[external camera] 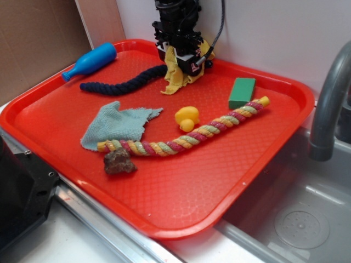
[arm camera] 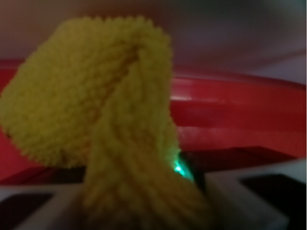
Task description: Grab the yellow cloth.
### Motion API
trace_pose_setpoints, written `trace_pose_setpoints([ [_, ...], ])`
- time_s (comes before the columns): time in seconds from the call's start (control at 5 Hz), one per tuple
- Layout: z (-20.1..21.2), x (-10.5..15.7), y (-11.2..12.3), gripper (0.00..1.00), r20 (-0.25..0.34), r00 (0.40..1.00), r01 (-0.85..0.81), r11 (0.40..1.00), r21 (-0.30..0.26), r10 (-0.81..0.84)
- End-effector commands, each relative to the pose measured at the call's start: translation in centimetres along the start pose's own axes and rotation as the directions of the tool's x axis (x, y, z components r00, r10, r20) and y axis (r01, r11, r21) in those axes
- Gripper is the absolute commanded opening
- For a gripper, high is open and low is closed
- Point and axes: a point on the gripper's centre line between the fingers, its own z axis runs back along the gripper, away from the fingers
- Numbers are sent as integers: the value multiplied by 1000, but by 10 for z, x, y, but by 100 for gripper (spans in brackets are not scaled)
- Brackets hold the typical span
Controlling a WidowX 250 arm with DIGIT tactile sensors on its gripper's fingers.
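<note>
One firm pinch already: the end effector (external camera: 184,59) is clamped on the yellow cloth (external camera: 176,75) at the red tray's (external camera: 164,216) far edge, tail dangling, so I'd lift straight up, clear of the navy rope (external camera: 122,84).

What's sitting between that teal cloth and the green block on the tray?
In the exterior view, the yellow rubber duck sits between the teal cloth and the green block, just above the multicolored rope.

Nubby woven yellow cloth (arm camera: 96,110), glossy textured plastic tray (external camera: 181,186)
</note>
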Motion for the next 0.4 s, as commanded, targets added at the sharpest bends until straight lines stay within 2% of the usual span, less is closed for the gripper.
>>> trace_pose_setpoints([
  [0.0, 9, 4, -5, 0, 37, 998, 49, 999, 7, -49],
  [0.2, 62, -31, -30, 0, 8, 986, 167, 984, 59, -168],
])
